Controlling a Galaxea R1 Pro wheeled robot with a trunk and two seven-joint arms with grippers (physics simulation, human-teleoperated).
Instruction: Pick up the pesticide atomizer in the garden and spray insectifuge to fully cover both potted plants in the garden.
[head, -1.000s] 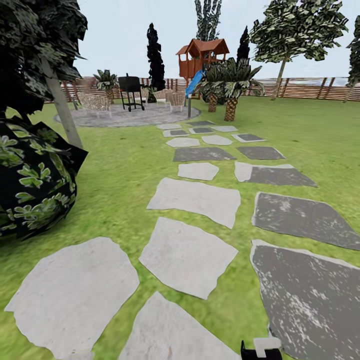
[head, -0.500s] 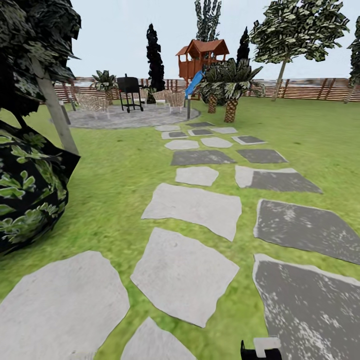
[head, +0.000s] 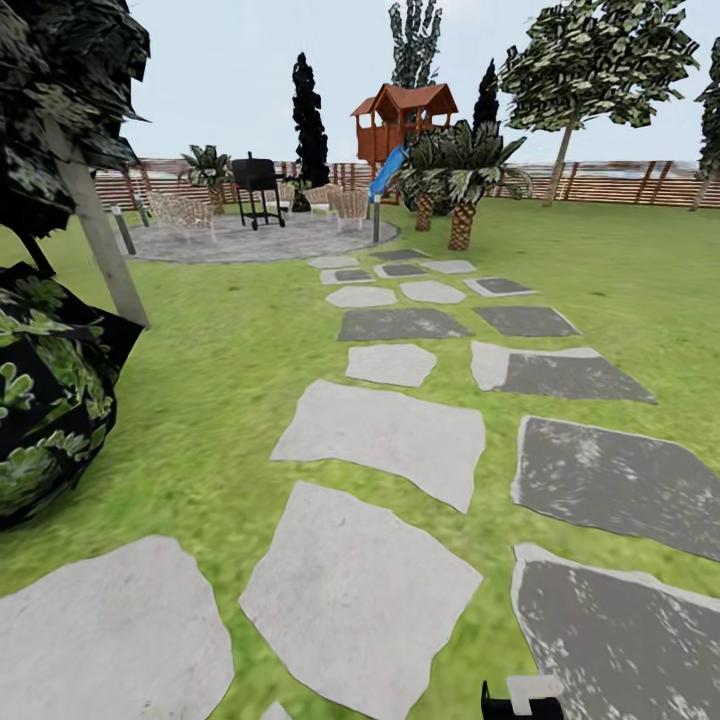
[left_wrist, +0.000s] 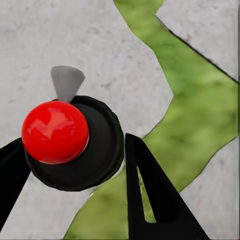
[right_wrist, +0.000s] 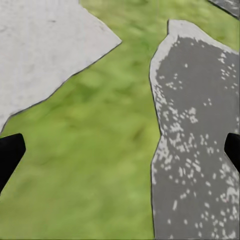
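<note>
In the left wrist view the pesticide atomizer (left_wrist: 55, 131) has a glossy red round cap on a black round body, with a grey nozzle pointing away. My left gripper (left_wrist: 73, 142) is shut on it, a black finger (left_wrist: 147, 195) on each side, above a pale stepping stone. My right gripper (right_wrist: 123, 147) is open and holds nothing, its fingertips (right_wrist: 9, 155) far apart over grass and a dark stone. The potted plants are out of view. The garden lawn (head: 230, 360) stretches ahead.
Grey stepping stones (head: 385, 430) lead to a paved round (head: 255, 240) with a black grill (head: 257, 180) and chairs. A dark shrub (head: 50, 400) and tree trunk (head: 95, 240) stand close on the left. Palms (head: 462, 175), a playhouse (head: 405, 115) and a slat fence (head: 620, 185) lie beyond.
The whole head view has shifted: the camera has rolled forward along the stones, so the near stones and the shrub slide toward the frame's lower left. The grippers look unchanged.
</note>
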